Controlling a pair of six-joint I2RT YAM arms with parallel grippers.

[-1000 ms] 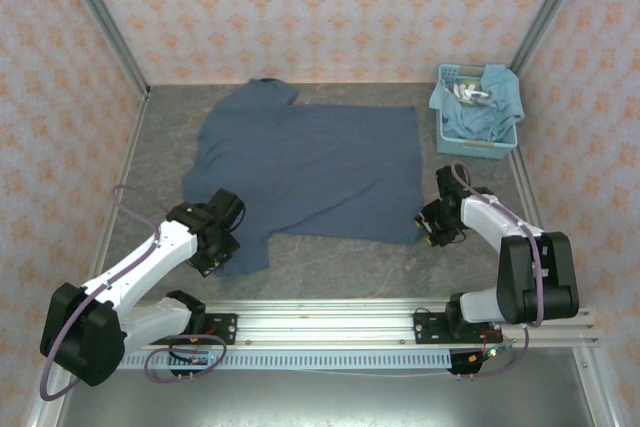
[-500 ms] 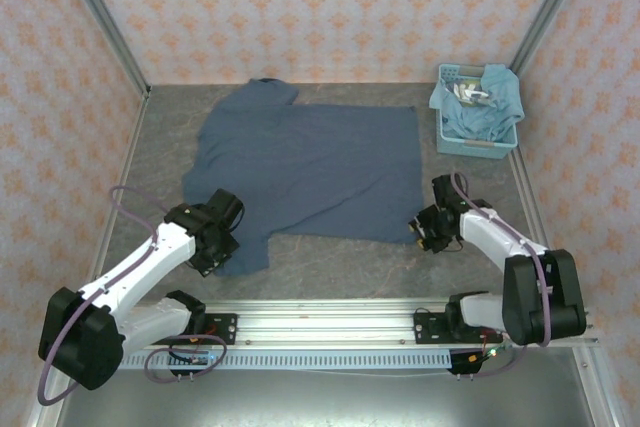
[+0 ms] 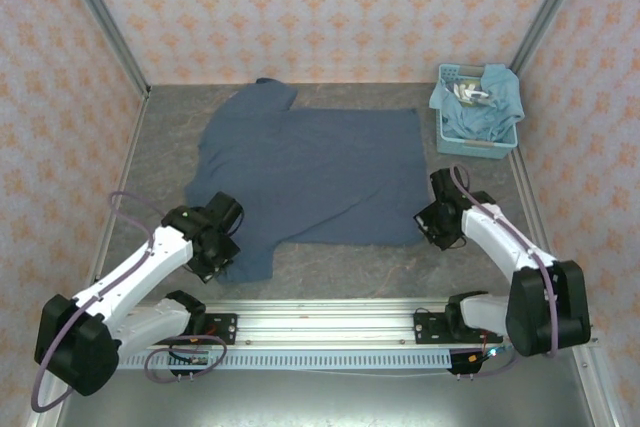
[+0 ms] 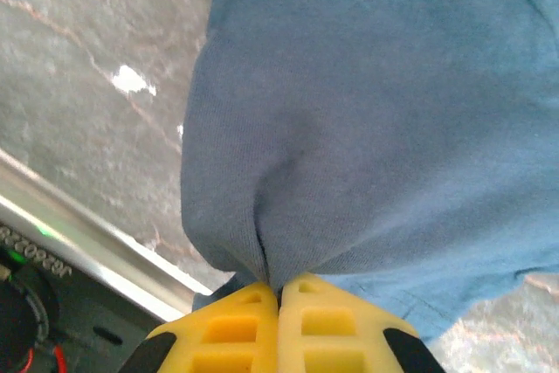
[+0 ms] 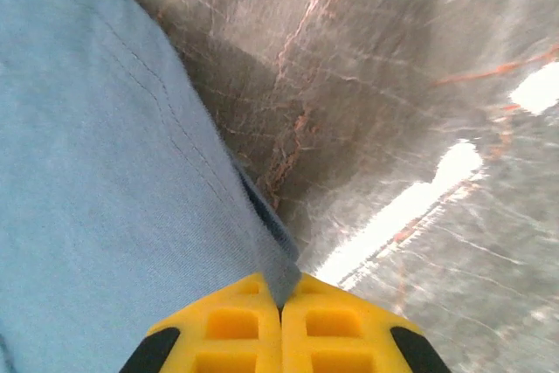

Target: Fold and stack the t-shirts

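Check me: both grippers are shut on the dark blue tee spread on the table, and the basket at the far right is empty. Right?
Not empty. The top external view shows the basket holding a lighter teal tee. The rest stands: left gripper and right gripper are both shut on the dark blue tee spread on the table.

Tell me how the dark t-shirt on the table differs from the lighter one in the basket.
The dark t-shirt is slate-blue; the lighter t-shirt is pale teal. The dark t-shirt lies spread flat on the table; the lighter t-shirt sits crumpled in the basket. The left pincer and right pincer pinch the dark t-shirt's near edge; the lighter t-shirt is untouched. Both are unfolded.
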